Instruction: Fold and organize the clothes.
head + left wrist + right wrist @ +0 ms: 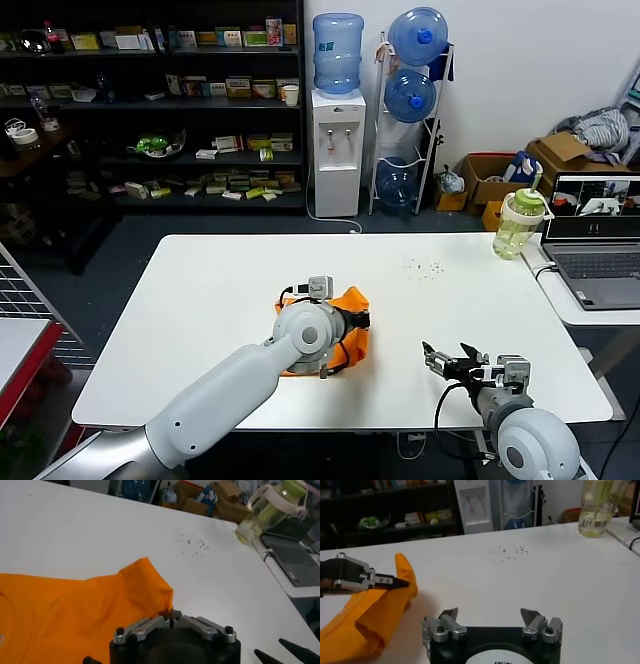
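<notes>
The orange T-shirt (352, 303) lies bunched in a folded heap on the white table (200, 300), a little left of the middle. My left gripper (171, 614) is shut on a raised corner of the shirt (75, 615), which it lifts slightly off the tabletop. In the head view the left wrist hides much of the cloth. The right wrist view shows the shirt (365, 617) with the left gripper's tips pinching its pointed fold. My right gripper (490, 614) stands open over bare table near the front right (447, 360), apart from the shirt, with nothing between its fingers.
A green-lidded drink bottle (520, 222) stands at the table's far right corner. An open laptop (598, 235) sits on a side table to its right. Small dark specks (425, 266) lie on the tabletop. Shelves, a water dispenser and boxes stand behind.
</notes>
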